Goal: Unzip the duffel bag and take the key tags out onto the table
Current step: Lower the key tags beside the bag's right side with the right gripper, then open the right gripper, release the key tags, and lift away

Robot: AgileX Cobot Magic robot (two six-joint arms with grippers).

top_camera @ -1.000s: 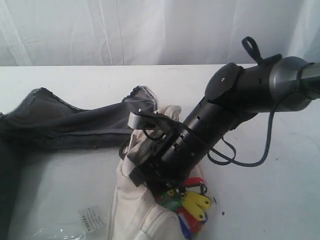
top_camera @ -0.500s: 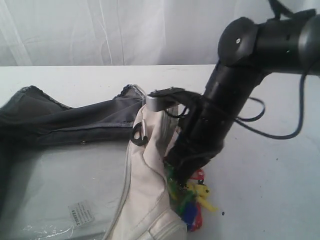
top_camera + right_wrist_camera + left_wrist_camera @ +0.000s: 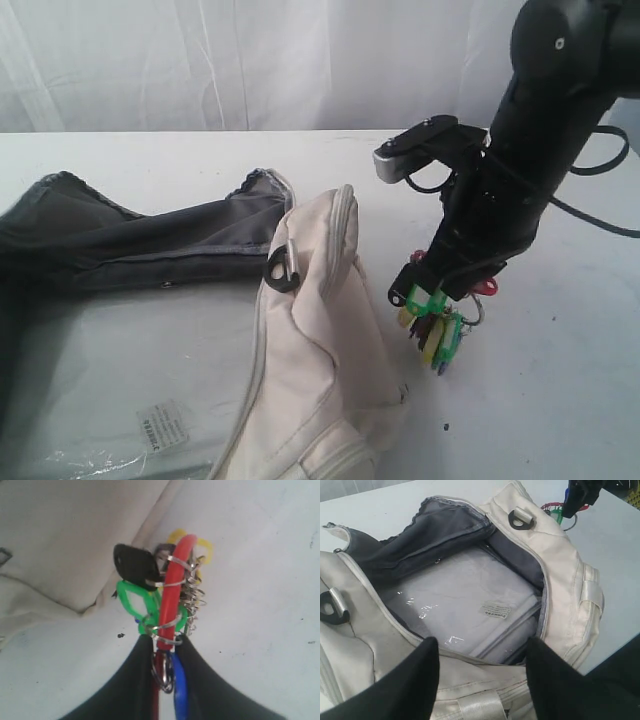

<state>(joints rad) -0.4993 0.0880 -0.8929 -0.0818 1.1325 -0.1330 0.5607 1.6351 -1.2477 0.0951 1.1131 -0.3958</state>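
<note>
The right gripper [image 3: 440, 295] pinches the key tags [image 3: 438, 335] — hanging over the table [image 3: 560, 400], just right of the unzipped duffel bag [image 3: 320, 350]. The left gripper [image 3: 482, 650] gapes above it.

A flat pack [image 3: 465, 600] wrapped in clear plastic lies level, its film wrinkled and glinting along one edge. A small white label [image 3: 495, 611] with dark print too small to read sits on its top face. Behind the surface, a pale curtain [image 3: 250, 60] hangs in soft vertical folds.
</note>
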